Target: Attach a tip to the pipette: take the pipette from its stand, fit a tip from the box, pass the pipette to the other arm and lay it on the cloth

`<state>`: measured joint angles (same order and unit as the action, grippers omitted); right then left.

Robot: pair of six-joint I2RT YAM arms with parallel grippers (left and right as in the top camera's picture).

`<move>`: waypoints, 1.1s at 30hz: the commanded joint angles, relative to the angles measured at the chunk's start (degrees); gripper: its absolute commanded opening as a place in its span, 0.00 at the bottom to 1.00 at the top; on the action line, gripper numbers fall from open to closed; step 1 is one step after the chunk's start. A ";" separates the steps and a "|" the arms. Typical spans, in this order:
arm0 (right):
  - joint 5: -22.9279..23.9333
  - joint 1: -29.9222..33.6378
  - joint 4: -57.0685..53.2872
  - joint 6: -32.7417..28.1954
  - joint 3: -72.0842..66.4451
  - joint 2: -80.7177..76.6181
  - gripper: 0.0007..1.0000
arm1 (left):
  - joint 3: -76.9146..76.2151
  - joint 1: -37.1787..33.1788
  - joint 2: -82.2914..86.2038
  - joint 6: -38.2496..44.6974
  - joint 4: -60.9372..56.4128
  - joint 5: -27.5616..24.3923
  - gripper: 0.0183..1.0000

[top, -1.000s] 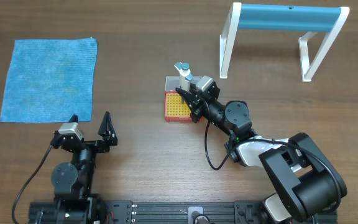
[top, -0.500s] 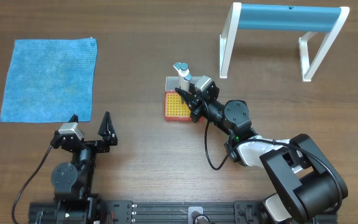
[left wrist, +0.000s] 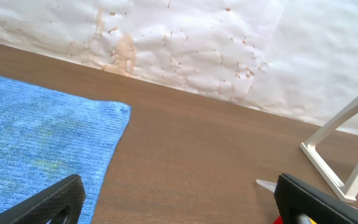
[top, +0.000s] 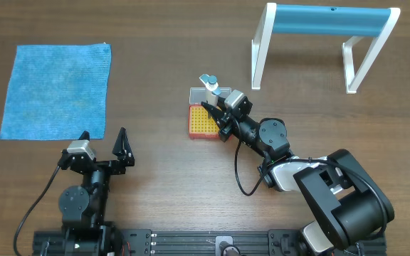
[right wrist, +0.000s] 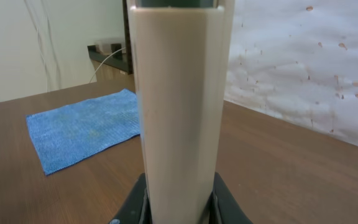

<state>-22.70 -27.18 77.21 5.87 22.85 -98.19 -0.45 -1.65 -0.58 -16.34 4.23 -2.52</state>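
1. Top view: the pipette point(top: 209, 83) is off the stand point(top: 326, 19) and held by the right gripper point(top: 216, 115) at the tip box point(top: 201, 123). Its grey-and-white head shows just past the box's far edge.
2. Right wrist view: the pipette's white body point(right wrist: 182, 106) stands upright between the fingers point(right wrist: 229, 204), which are closed against both of its sides. Its lower end is hidden, so it cannot be told whether a tip is fitted.
3. Tip box: orange with rows of yellow tips, resting on the table point(top: 169, 178) near the middle, between the cloth point(top: 57, 91) and the stand.
4. Left gripper point(top: 104, 142): raised well above the table near its own base, at front left. Its fingers point(left wrist: 48, 202) are spread wide with nothing between them.
5. Cloth: blue, lying flat at far left, well apart from the pipette and just beyond the left gripper. It also shows in the left wrist view point(left wrist: 36, 143) and the right wrist view point(right wrist: 86, 134).
6. Stand: a white frame with a blue top bar, at far right.
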 commanded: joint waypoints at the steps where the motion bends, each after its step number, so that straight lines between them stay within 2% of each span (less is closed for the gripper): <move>1: -0.74 0.07 0.66 -0.57 1.84 3.34 0.08 | 0.13 0.17 0.37 0.72 0.31 0.59 0.98; 9: -0.74 0.63 -1.46 -0.55 1.84 10.49 0.08 | 0.13 0.17 0.37 0.72 0.31 0.61 0.99; 14: -0.74 0.63 -10.88 -0.55 1.84 19.76 0.08 | 0.13 0.17 0.37 0.72 0.31 0.61 0.99; 18: -0.76 0.63 -24.50 -0.55 3.37 29.53 0.08 | 0.13 0.17 0.37 0.72 0.31 0.59 0.99; 24: -1.01 0.63 -60.30 -0.57 14.29 41.92 0.08 | 0.13 0.17 0.37 0.72 0.31 0.59 0.98; 25: -1.01 0.63 -69.90 -0.57 17.31 43.58 0.08 | 0.13 0.17 0.37 0.72 0.31 0.61 0.99; 28: -1.25 0.48 -77.00 -0.50 18.21 45.09 0.08 | 0.13 0.17 0.37 0.72 0.31 0.59 0.99; 33: -6.56 0.48 -83.30 4.31 18.21 46.12 0.08 | 0.13 0.17 0.37 0.72 0.31 0.61 0.99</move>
<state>-24.99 -26.74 -4.78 6.63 40.07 -52.66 -0.45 -1.65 -0.56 -16.34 4.23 -2.52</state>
